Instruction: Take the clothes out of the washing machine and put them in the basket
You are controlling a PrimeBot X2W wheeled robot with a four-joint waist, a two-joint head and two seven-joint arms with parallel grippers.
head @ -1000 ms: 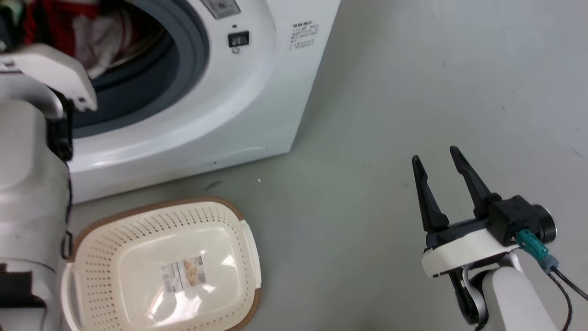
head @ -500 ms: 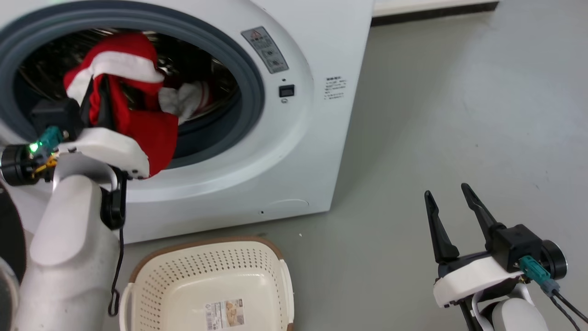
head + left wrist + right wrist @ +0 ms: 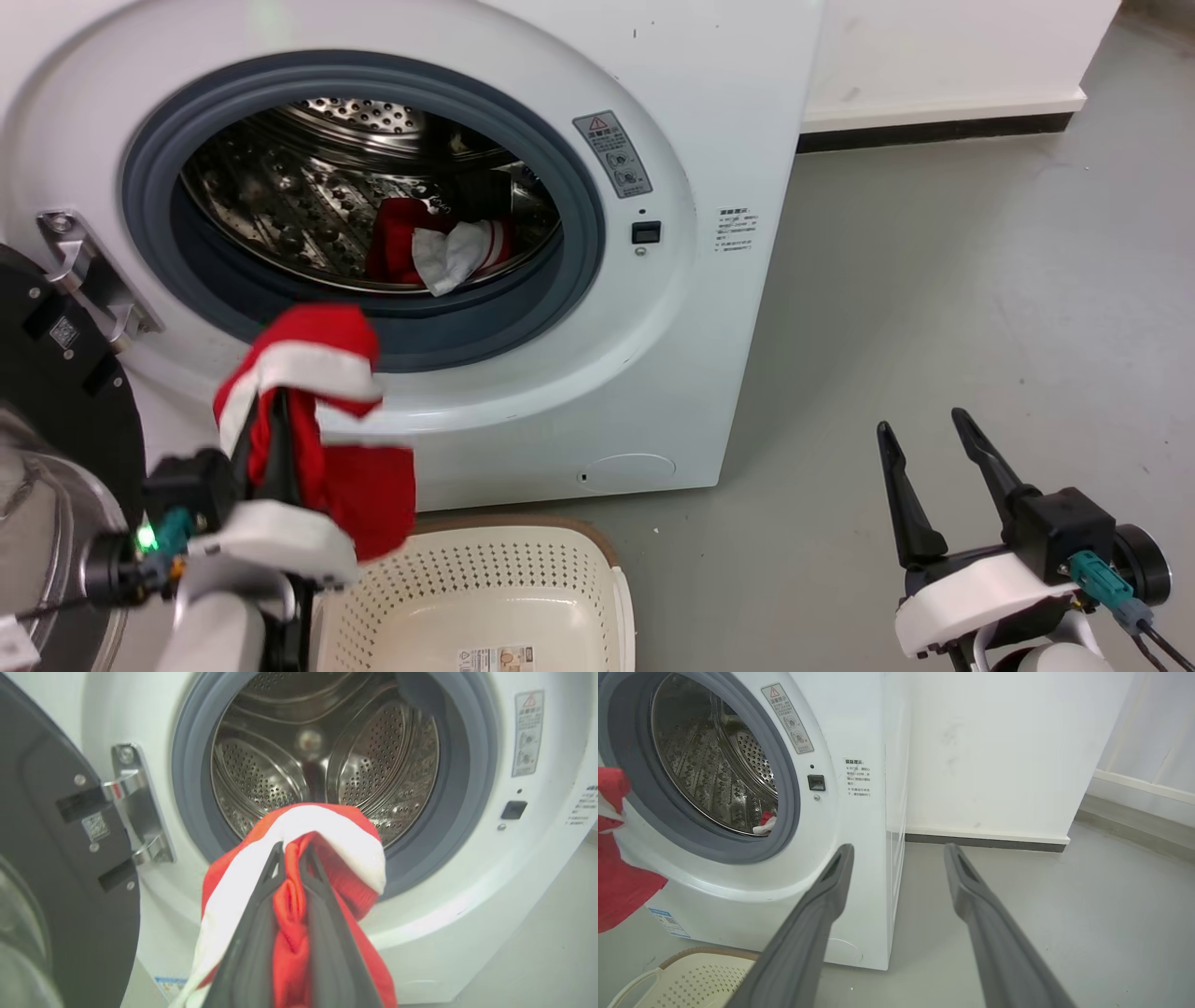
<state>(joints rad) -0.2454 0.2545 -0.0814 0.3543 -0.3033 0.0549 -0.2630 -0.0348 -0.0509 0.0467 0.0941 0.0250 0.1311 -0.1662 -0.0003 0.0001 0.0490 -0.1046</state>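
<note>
The white washing machine (image 3: 728,121) stands with its porthole open, and a red and white piece of clothes (image 3: 439,250) lies low in the steel drum (image 3: 299,187). My left gripper (image 3: 275,401) is shut on a red garment with a white band (image 3: 317,359), held outside and below the porthole rim, above the left end of the cream basket (image 3: 523,560). The left wrist view shows that gripper (image 3: 292,851) pinching the red cloth (image 3: 336,835). My right gripper (image 3: 920,425) is open over the floor at the right, with nothing between its fingers (image 3: 822,900).
The black-framed glass door (image 3: 47,373) hangs open at the far left on a metal hinge (image 3: 84,271). Grey floor (image 3: 934,280) stretches right of the machine to a white wall with a dark skirting (image 3: 934,131). The basket's brown rim (image 3: 705,952) sits close to the machine's foot.
The head camera has tilted up, shifting the whole picture down. My left gripper drew the red garment out of the porthole and toward the basket. The right gripper rose a little and stayed open.
</note>
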